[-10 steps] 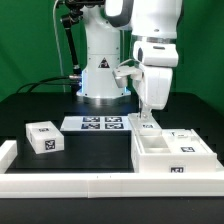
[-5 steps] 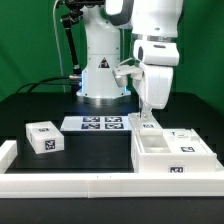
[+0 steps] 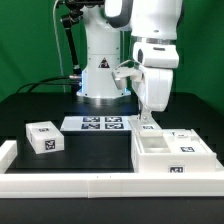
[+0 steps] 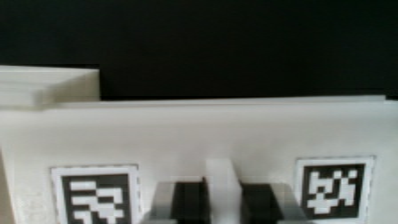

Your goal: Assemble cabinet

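Pincer (image 3: 147, 121) nearly shut, apparently pinching thin handle of cabinet (image 3: 155, 160) panel directly beneath. Risks slipping off narrow handle if pulled fast; could tilt or skid cabinet across surface (image 3: 40, 110), spoiling alignment.

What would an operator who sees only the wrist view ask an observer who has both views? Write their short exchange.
Operator: Where does the gripper stand in the scene?
Observer: It is down at the far edge of the cabinet, on the exterior view's right.
Operator: Are there loose parts nearby?
Observer: One block lies apart at the exterior view's left.
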